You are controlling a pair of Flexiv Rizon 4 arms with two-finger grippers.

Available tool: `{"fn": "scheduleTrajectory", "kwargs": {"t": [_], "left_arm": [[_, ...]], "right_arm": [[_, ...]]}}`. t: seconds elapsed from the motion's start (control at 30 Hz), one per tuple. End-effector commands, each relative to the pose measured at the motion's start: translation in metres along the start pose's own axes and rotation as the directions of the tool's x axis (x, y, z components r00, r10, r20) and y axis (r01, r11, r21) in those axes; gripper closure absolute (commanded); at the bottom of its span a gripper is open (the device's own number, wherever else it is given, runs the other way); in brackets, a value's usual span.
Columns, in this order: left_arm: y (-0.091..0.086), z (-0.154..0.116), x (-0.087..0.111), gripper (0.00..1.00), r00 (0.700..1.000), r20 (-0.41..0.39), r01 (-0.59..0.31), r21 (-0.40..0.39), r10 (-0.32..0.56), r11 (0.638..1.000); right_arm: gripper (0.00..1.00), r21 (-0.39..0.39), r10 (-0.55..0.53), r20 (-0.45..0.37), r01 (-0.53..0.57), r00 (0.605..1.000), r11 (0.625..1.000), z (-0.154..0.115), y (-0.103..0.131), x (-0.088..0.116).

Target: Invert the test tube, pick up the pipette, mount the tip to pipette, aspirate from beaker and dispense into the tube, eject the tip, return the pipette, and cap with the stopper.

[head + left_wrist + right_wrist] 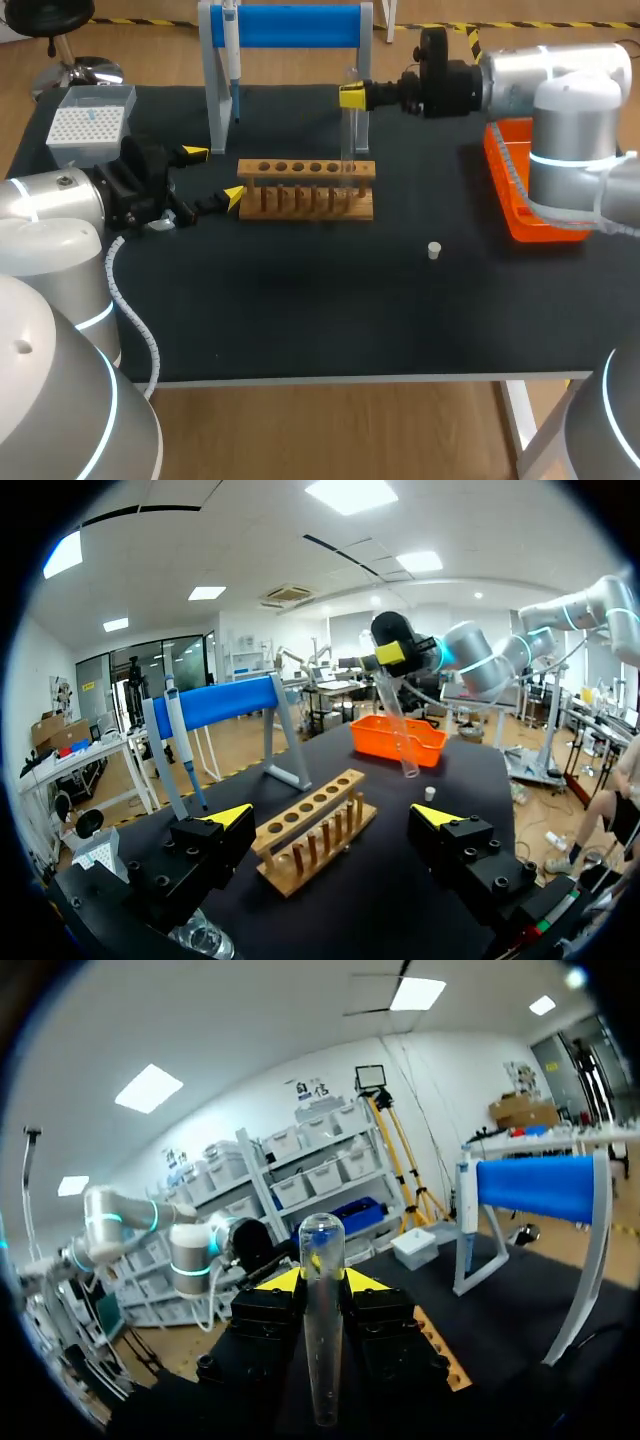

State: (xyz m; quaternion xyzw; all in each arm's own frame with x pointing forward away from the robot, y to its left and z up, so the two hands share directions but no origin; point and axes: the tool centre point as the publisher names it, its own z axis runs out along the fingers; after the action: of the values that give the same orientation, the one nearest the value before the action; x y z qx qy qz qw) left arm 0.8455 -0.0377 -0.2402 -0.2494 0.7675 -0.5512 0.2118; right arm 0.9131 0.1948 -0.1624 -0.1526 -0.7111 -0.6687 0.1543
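A black worktop (330, 310) seen from above, with a robot arm coming in from each side. At the back stands a frame with a blue roll (295, 25) across its top. An orange tray (510, 160) lies at the right edge, beneath the right arm. A wooden rack (307, 170), with holes along its top and pegs along its front, sits in the middle. A white tip box (90, 125) is at the back left.

The pipette (231, 50) hangs untouched on the frame's left post. The right gripper (352, 97) reaches in level from the right and is clamped on the clear tube (352, 140), near its upper end. It holds the tube almost upright, just above the rack's right end. In the right wrist view the rounded, closed end points up and the open mouth points down. So the tube probably has yet to be turned over, and gripping it from the side leaves the wrist free to roll it.

The left gripper (214, 174) is held in the air beside the rack's left end. Its fingers are apart and hold nothing, perhaps waiting to steady the rack. A small white stopper (434, 250) lies alone on the worktop, well in front of the rack and to its right.

The rack sits directly under the tube, so the tube probably needs more height before it swings. The frame's right post stands close behind the tube and could also be struck. No beaker can be made out with certainty.
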Motion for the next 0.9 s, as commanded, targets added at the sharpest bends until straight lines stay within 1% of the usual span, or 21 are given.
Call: {"fn": "scheduleTrajectory", "kwargs": {"t": [0.03,0.1,0.17,0.2,0.23,0.27,0.33,0.4,0.43,0.67,0.7,0.73,0.77,0.8,0.83,0.87,0.9], "left_arm": [[0.001,0.0,0.001,0.0,1.0,0.004,-0.001,0.003,0.001,1.0],[0.001,0.0,0.001,0.0,1.0,0.004,-0.001,0.003,0.001,1.0],[0.001,0.0,0.001,0.0,1.0,0.004,-0.001,0.003,0.001,1.0],[0.001,0.0,0.001,0.0,1.0,0.004,-0.001,0.003,0.001,1.0],[0.001,0.0,0.001,0.0,1.0,0.004,-0.001,0.003,0.001,1.0],[0.001,0.0,0.001,0.0,1.0,0.004,-0.001,0.003,0.001,1.0],[0.001,0.0,0.001,0.0,1.0,0.004,-0.001,0.003,0.001,1.0],[0.001,0.0,0.001,0.0,1.0,0.004,-0.001,0.003,0.001,1.0],[0.001,0.0,0.001,0.0,1.0,0.004,-0.001,0.003,0.001,1.0],[0.001,0.0,0.001,0.0,1.0,0.004,-0.001,0.003,0.001,1.0],[0.001,0.0,0.001,0.0,1.0,0.004,-0.001,0.003,0.001,1.0],[0.001,0.0,0.001,0.0,1.0,0.004,-0.001,0.003,0.001,1.0],[0.001,0.0,0.001,0.0,1.0,0.004,-0.001,0.003,0.001,1.0],[0.001,0.0,0.001,0.0,1.0,0.004,-0.001,0.003,0.001,1.0],[0.001,0.0,0.001,0.0,1.0,0.004,-0.001,0.003,0.001,1.0],[0.001,0.0,0.001,0.0,1.0,0.004,-0.001,0.003,0.001,1.0],[0.001,0.0,0.001,0.0,1.0,0.004,-0.001,0.003,0.001,1.0]], "right_arm": [[1.0,0.137,0.637,-0.11,-0.623,0.763,0.77,-0.004,0.009,-0.005],[1.0,0.151,0.709,-0.121,-0.693,0.695,0.705,-0.004,0.01,-0.005],[1.0,0.164,0.755,-0.116,-0.738,0.645,0.655,-0.004,0.01,-0.005],[1.0,0.174,0.785,-0.12,-0.765,0.608,0.62,-0.003,0.01,-0.005],[1.0,0.186,0.804,-0.115,-0.782,0.584,0.595,-0.003,0.009,-0.004],[1.0,0.186,0.811,-0.115,-0.789,0.574,0.585,-0.003,0.008,-0.003],[1.0,0.182,0.835,-0.13,-0.815,0.534,0.55,-0.002,0.006,-0.003],[1.0,0.164,0.847,-0.123,-0.831,0.518,0.532,-0.002,0.002,-0.004],[1.0,0.155,0.859,-0.127,-0.845,0.496,0.511,-0.002,0.001,-0.004],[1.0,0.135,0.883,-0.132,-0.875,0.45,0.465,-0.004,-0.006,-0.008],[1.0,0.134,0.897,-0.139,-0.889,0.42,0.437,-0.004,-0.007,-0.009],[1.0,0.137,0.899,-0.139,-0.891,0.415,0.432,-0.004,-0.007,-0.009],[1.0,0.139,0.897,-0.13,-0.888,0.422,0.438,-0.005,-0.008,-0.009],[1.0,0.142,0.905,-0.123,-0.895,0.408,0.423,-0.005,-0.008,-0.009],[1.0,0.144,0.909,-0.122,-0.899,0.399,0.414,-0.006,-0.009,-0.01],[1.0,0.143,0.908,-0.121,-0.898,0.401,0.416,-0.006,-0.009,-0.01],[1.0,0.149,0.915,-0.116,-0.904,0.387,0.401,-0.006,-0.009,-0.011]]}}
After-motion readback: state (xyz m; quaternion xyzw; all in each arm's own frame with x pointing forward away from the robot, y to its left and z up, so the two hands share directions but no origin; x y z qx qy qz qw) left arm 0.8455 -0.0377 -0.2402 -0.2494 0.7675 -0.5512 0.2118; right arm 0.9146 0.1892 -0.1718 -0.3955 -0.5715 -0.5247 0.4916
